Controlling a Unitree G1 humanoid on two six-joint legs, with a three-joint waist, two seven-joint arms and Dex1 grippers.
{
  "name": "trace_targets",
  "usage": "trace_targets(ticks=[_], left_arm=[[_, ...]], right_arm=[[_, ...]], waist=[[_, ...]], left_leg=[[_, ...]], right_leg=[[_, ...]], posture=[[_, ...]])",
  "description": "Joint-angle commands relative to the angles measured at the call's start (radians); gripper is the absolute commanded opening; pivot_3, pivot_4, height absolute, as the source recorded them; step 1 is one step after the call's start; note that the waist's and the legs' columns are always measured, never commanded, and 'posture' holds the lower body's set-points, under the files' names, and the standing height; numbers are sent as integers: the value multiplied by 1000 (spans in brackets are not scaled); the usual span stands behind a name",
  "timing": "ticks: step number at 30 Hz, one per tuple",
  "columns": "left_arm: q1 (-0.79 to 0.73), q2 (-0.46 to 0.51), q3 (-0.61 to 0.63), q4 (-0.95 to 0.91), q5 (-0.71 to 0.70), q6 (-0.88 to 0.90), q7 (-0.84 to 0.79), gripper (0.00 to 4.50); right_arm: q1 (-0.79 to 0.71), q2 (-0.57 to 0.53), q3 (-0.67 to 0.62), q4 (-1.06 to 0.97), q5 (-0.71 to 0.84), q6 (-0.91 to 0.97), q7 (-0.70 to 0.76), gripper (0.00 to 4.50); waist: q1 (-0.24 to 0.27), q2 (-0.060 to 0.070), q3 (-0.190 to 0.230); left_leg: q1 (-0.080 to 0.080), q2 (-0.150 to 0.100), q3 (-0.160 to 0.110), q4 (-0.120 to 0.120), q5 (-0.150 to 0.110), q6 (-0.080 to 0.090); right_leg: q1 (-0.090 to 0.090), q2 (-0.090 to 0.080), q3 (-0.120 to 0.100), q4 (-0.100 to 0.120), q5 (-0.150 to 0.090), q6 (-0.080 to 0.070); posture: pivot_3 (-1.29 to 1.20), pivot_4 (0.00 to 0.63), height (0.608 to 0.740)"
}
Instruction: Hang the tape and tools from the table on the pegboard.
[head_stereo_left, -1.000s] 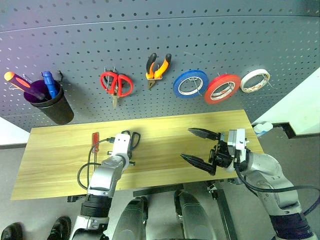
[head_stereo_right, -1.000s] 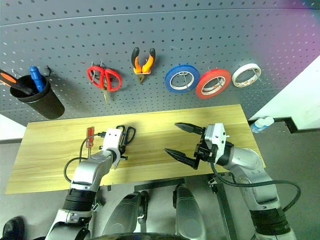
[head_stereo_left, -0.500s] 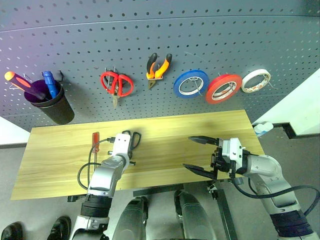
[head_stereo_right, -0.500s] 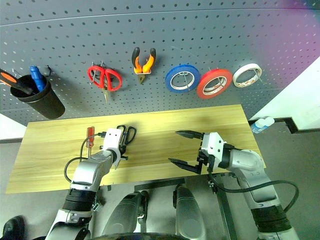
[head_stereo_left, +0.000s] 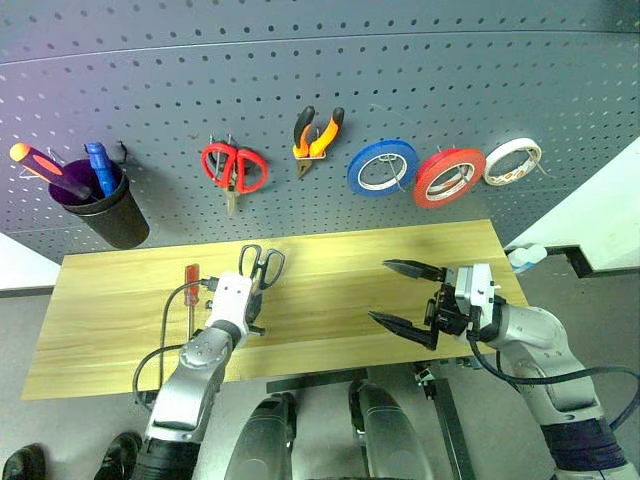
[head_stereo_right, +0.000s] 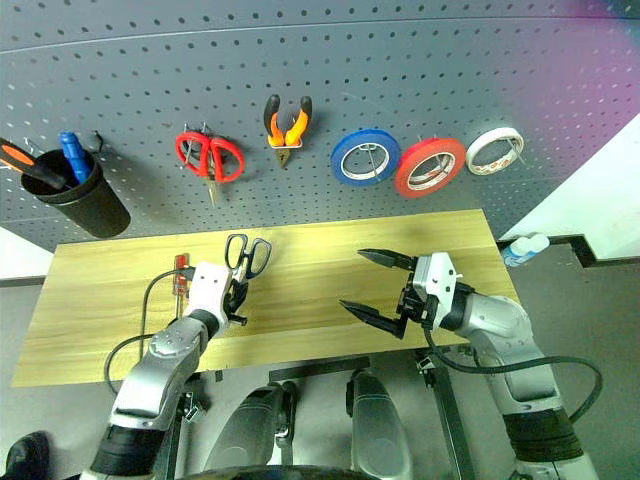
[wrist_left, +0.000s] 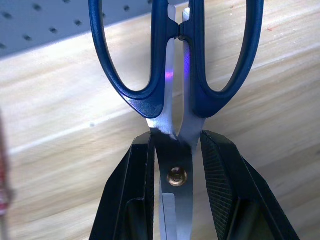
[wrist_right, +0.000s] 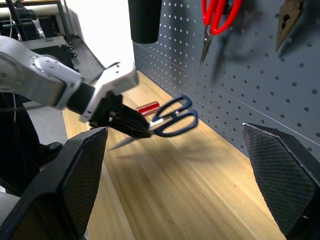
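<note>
**Inspector:** Since a second ago, what has changed?

**Me:** Off the table (head_stereo_left: 400, 250) come the dark-handled scissors (head_stereo_left: 262, 266). They lay flat on the wood then; now my left gripper (wrist_left: 176, 150) has them raised, handles tipped up toward the pegboard (head_stereo_left: 400, 90). My right gripper (head_stereo_left: 400, 296) has dropped a little and sits right of the scissors, over the table's right half.

**Inspector:** State of your fingers?

**Me:** Left pair clenched on the scissors at the pivot, blades running back between the pads (wrist_left: 220, 170), both loops free ahead of them. Right pair spread wide, grasping nothing.

**Inspector:** Everything else, relative to the scissors?

**Me:** Left of them and lower, the red-handled screwdriver (head_stereo_left: 190, 280) lies on the wood, not yet picked up. Further left and above, the black cup (head_stereo_left: 112, 215) holds an orange and a blue screwdriver. Directly above the scissors hang the red scissors (head_stereo_left: 233, 168); right of those the pliers (head_stereo_left: 315, 133), then the blue roll (head_stereo_left: 381, 166), the red tape (head_stereo_left: 448, 176) and a white roll (head_stereo_left: 510, 161), all on hooks.

**Inspector:** Step in hand?

**Me:** By my judgement, pliers and tape are done and I am carrying the scissors to the board. Next I must find a free hook, which I cannot make out, and thread one loop over it. The grip near the pivot leaves the loops clear. The risk is the scissors swivelling in my hold.
</note>
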Motion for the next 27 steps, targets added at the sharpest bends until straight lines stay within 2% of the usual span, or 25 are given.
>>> trace_targets(ticks=[1, 6, 13, 17, 21, 27], left_arm=[[48, 38, 11, -51, 32, -190, -16, 1084], [123, 70, 46, -17, 51, -456, -7, 1084], [146, 80, 71, 17, 67, -759, -12, 1084], [147, 90, 114, 45, 24, -832, -32, 1084], [144, 103, 151, 34, 14, -888, -40, 1084], [49, 122, 192, 56, 32, -897, -25, 1084]], right_arm=[[-19, 10, -39, 7, 43, 9, -6, 4500], [11, 23, -48, 28, 24, -45, -1, 4500], [10, 46, -81, 43, 112, -11, 16, 4500], [3, 70, -120, 48, 189, 46, 3, 4500], [13, 95, -133, 48, 177, 13, 0, 4500], [22, 146, -127, 22, 165, -21, -9, 4500]], waist=[[1, 0, 0], [4, 0, -1], [2, 0, -2], [0, 0, -2], [0, 0, -4], [-1, 0, -8]], left_leg=[[0, 0, 0, 0, 0, 0], [0, 0, 0, 0, 0, 0], [0, 0, 1, 1, 0, 0], [0, 0, 1, 1, 0, 0], [0, 0, 1, 1, 0, 0], [0, 0, 2, 4, 0, 0]], right_leg=[[0, 0, 0, 0, 0, 0], [0, 0, 0, 0, 0, 0], [0, 0, 0, 0, 1, 0], [0, 0, 0, 0, 1, 0], [0, 0, 0, 1, 1, 0], [1, 0, -1, 2, 2, 1]], posture=[[-102, 244, 738], [-104, 229, 738], [-112, 215, 738], [-124, 210, 738], [-136, 205, 738], [-170, 194, 738]])
